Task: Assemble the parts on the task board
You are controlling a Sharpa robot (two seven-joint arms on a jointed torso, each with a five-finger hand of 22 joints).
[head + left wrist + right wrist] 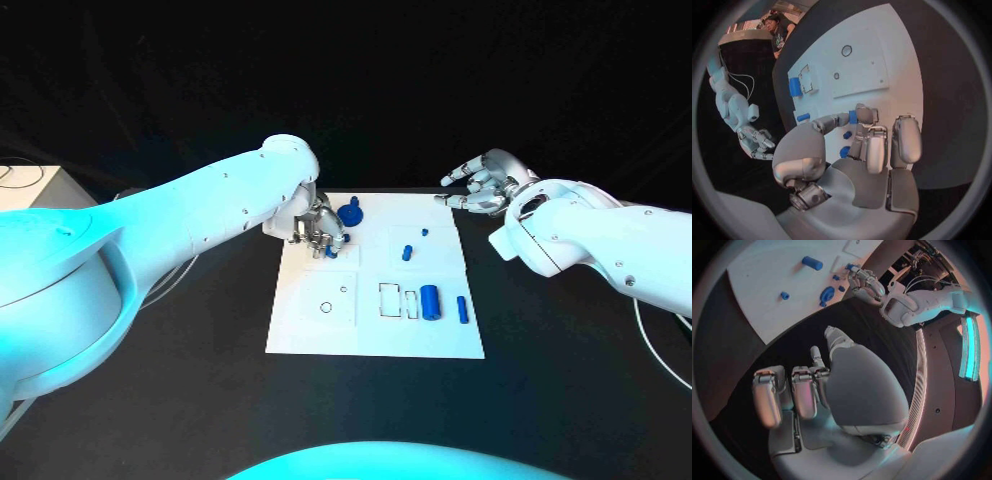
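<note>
The left silver many-fingered hand [316, 232] covers part of the white rectangular task board [375, 340], and its fingertips [856, 116] hide most of a small blue part [852, 117], so whether they pinch it cannot be told. The round blue knob-like part [353, 212] is a disc with a raised centre.

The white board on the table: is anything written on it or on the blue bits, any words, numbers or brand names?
No readable text.
Task board: only outlined shapes, a small circle and rectangles, no letters or numbers.
Blue parts: plain, unmarked.
Left hand and right hand: no labels visible.
</note>
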